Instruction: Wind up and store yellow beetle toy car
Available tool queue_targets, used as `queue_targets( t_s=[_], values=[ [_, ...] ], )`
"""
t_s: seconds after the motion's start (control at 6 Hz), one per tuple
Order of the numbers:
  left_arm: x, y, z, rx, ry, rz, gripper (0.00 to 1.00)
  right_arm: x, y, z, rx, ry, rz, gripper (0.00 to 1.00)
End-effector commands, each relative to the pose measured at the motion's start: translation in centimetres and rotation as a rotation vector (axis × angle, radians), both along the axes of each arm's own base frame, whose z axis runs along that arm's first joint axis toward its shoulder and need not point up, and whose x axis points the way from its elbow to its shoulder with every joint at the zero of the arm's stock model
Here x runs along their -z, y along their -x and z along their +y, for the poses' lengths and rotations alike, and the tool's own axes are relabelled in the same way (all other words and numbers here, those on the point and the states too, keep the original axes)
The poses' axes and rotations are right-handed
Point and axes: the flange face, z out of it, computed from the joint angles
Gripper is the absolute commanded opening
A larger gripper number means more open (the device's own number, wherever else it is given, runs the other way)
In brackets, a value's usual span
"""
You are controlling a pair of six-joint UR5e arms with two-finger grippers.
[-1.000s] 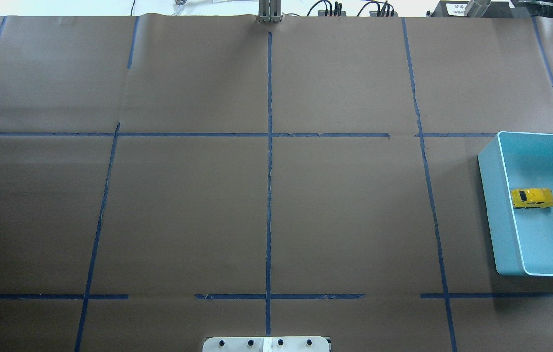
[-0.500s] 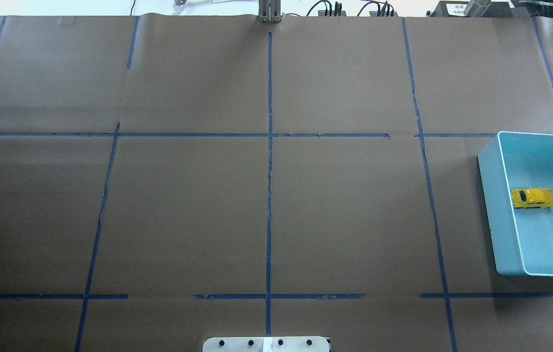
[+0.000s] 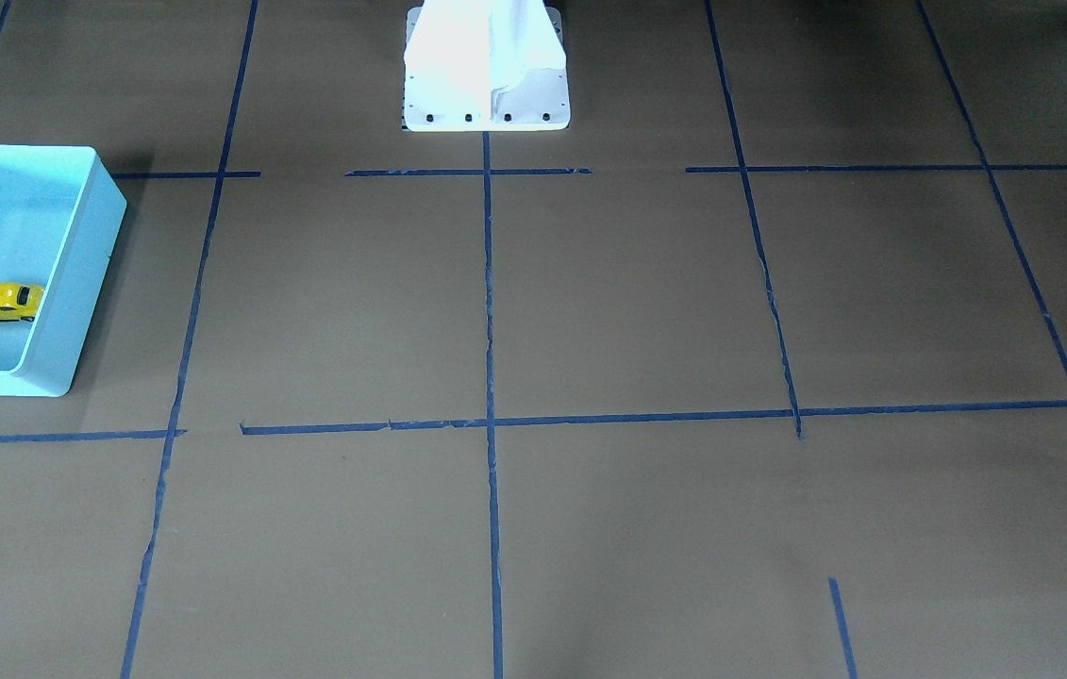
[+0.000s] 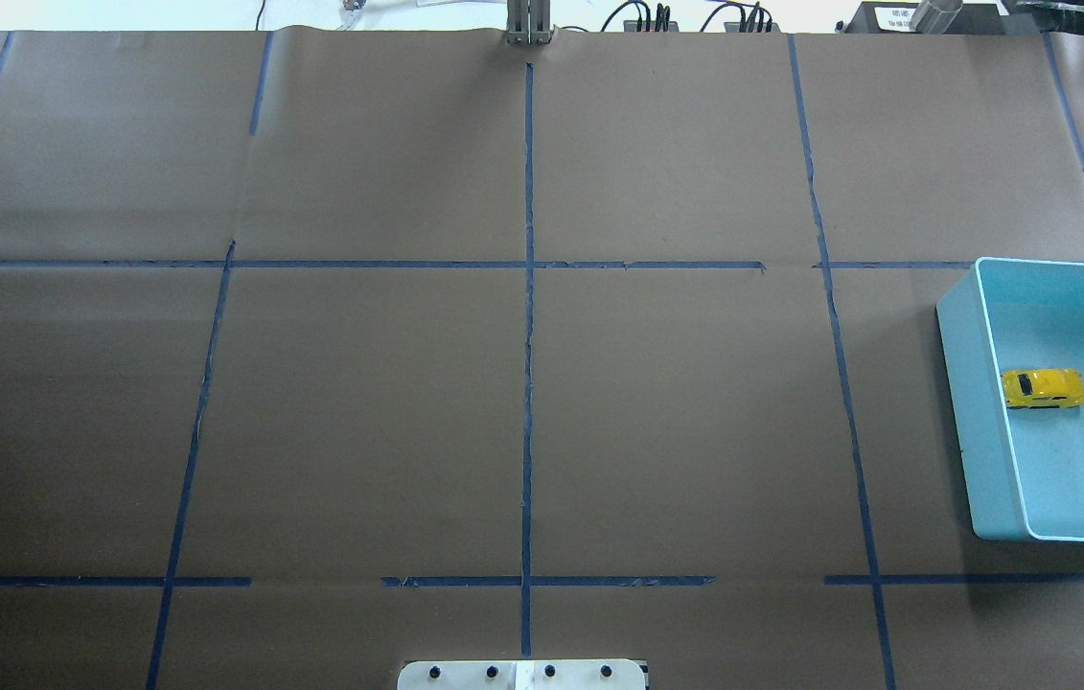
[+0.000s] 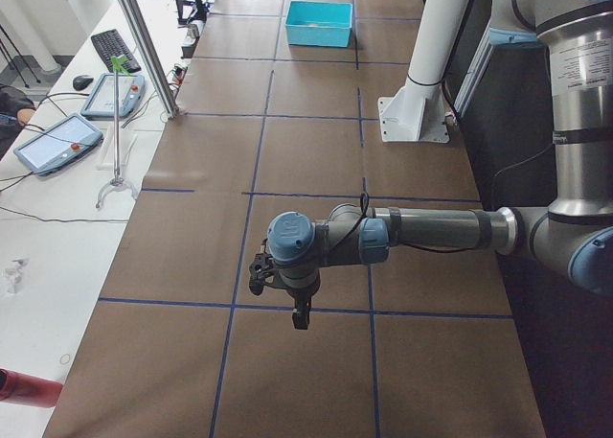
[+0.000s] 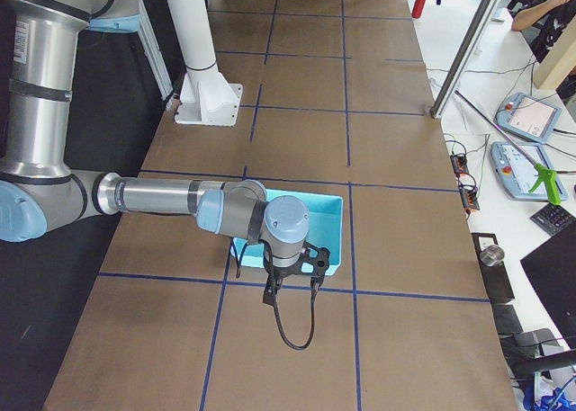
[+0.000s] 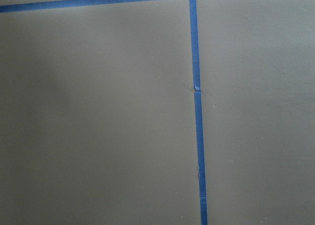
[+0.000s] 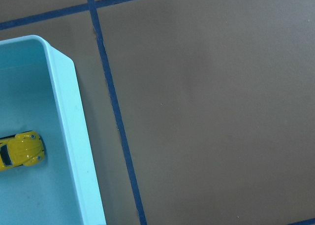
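1. Nothing has moved since the earlier frames: car (image 4: 1043, 388) sits in the same spot in the bin (image 4: 958, 383), and neither arm shows in the overhead view.
2. Car is inside the bin, on its floor, looks upright on its wheels, close to the wall that faces mid-desk. The other walls are well apart from it.
3. Right tool (image 6: 295, 272) hangs over bare desk just beside the bin. It shows only in the side view, so I cannot tell if the fingers are apart or together. Its wrist cam catches the car (image 8: 22, 155) at the frame edge.
4. Left tool (image 5: 278, 285) hangs over bare desk (image 4: 359, 402), well apart from the bin. Finger state: cannot tell. Its wrist cam sees only paper and tape (image 7: 197, 136).
5. Judgement: car looks stored. Whether it was wound cannot be told.
6. Risks if it must come out:
   - car is tiny and rounded, so it could slip from a pinch
   - the near wall crowds a finger on that side, and a bump could shove the bin
   - a wound car set down could roll away.
7. Edges: bin sits at the desk's right end, partly out of the overhead frame, so there is little margin there.
8. Room: toward mid-desk only tape lines show, so approach from above or from that side.
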Motion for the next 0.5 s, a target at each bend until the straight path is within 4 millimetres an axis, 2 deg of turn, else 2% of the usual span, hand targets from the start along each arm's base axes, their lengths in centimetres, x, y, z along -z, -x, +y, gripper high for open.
queue_targets(
  t_s=[0.0, 0.33],
  values=[
    [-0.01, 0.0, 0.01, 0.0, 0.0, 0.0, 1.0, 0.2, 0.02, -0.65, -0.001, -0.006, 0.001, 1.0],
    [-0.01, 0.0, 0.01, 0.0, 0.0, 0.0, 1.0, 1.02, 0.32, -1.63, 0.012, -0.121, 0.017, 1.0]
  ],
)
